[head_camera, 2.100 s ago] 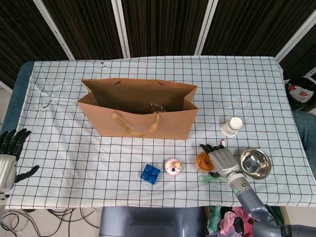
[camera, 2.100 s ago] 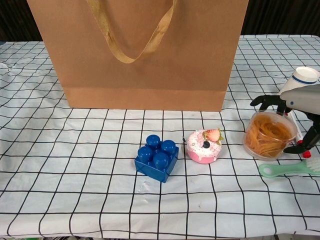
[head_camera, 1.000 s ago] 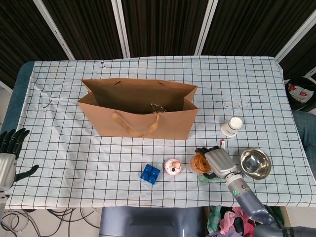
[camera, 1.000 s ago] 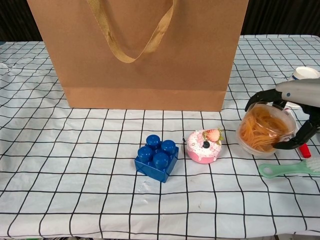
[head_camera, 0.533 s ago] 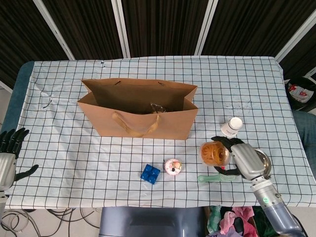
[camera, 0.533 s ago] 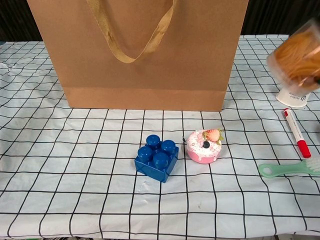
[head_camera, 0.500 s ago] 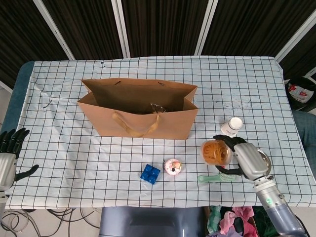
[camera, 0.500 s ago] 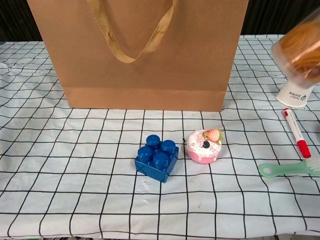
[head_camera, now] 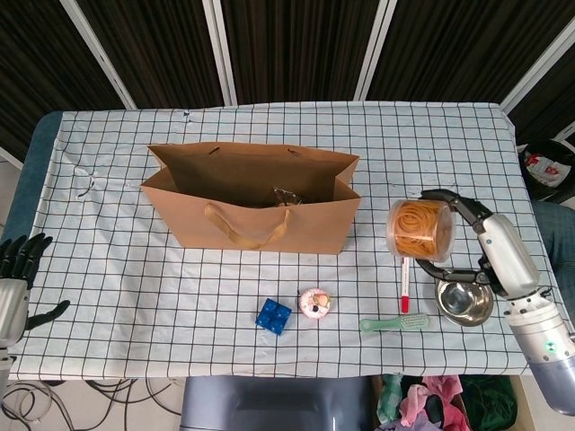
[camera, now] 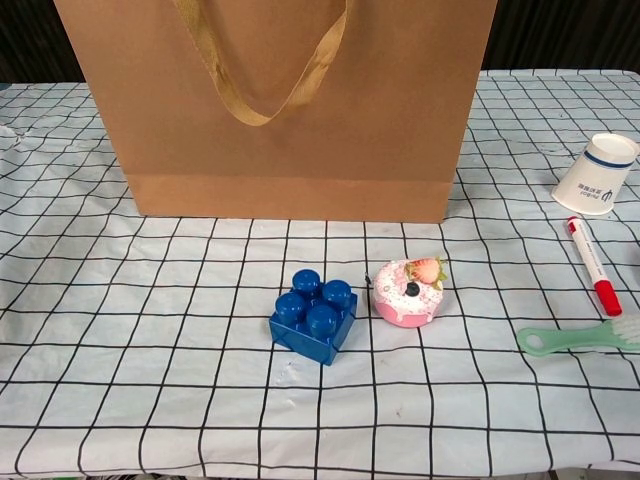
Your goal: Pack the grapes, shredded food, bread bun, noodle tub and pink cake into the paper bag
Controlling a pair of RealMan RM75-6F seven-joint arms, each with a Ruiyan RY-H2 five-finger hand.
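Fingers of the right hand [head_camera: 492, 241] wrap around the noodle tub [head_camera: 420, 230], held up in the air to the right of the paper bag [head_camera: 254, 208]. Pink cake [camera: 408, 291] sits in front of the bag. Left hand [head_camera: 16, 278] is open, holding nothing, far left of the bag.

Table under a black-grid white cloth [head_camera: 135, 296], paper bag [head_camera: 252, 208] stood at centre, blue brick [head_camera: 273, 316] and pink cake [head_camera: 314, 303] at six o'clock, red marker [head_camera: 404, 287], green brush [head_camera: 393, 322], steel bowl [head_camera: 464, 301] and paper cup [camera: 596, 175] at four o'clock.
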